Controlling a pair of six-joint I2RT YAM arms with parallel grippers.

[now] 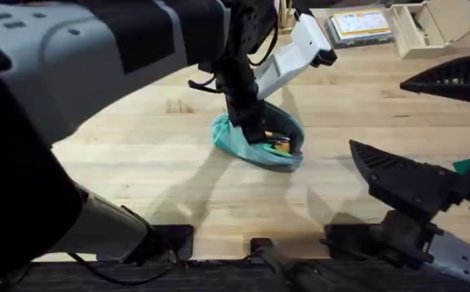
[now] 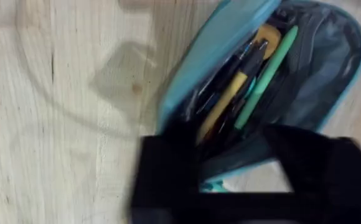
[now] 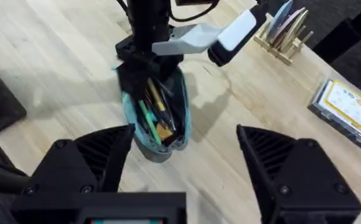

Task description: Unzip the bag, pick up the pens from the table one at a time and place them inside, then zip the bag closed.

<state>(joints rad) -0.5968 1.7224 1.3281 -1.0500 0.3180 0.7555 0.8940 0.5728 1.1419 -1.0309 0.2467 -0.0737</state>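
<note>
— Over the table (image 1: 138,162), seen from overhead, what lies on those pale jointed planks?

— The bag (image 1: 233,139) sits near the middle of the wood, teal and gaping open, with pens showing inside it. The left arm comes down onto it, and the left gripper (image 1: 255,130) is at the bag's opening; from up here I cannot tell how its fingers stand. Beyond the bag, at the far edge, rest a clear box of cards (image 1: 360,24) and a pale open box (image 1: 433,26).

— And the right gripper (image 1: 429,130)?

— Well apart from the bag, raised off the wood, its two dark fingers spread wide with nothing between them.

— What does the left wrist view add?

— The bag (image 2: 330,81) lies unzipped on the light planks, and the pens (image 2: 255,81) are packed lengthwise inside: a yellow one, a green one, some dark ones. The left gripper (image 2: 243,180) is a dark blur against the bag's near rim; whether it pinches the fabric I cannot tell.

— The right wrist view?

— The right gripper (image 3: 187,168) hangs open above the boards, black fingers (image 3: 99,155) far apart. Past them the bag (image 3: 183,124) lies with the pens (image 3: 152,115) visible in it, and the left gripper (image 3: 144,65) stands at its far end. Beyond the bag a wooden holder (image 3: 283,46) carries pastel plates, and the card box (image 3: 348,109) sits nearer the table's edge.
</note>
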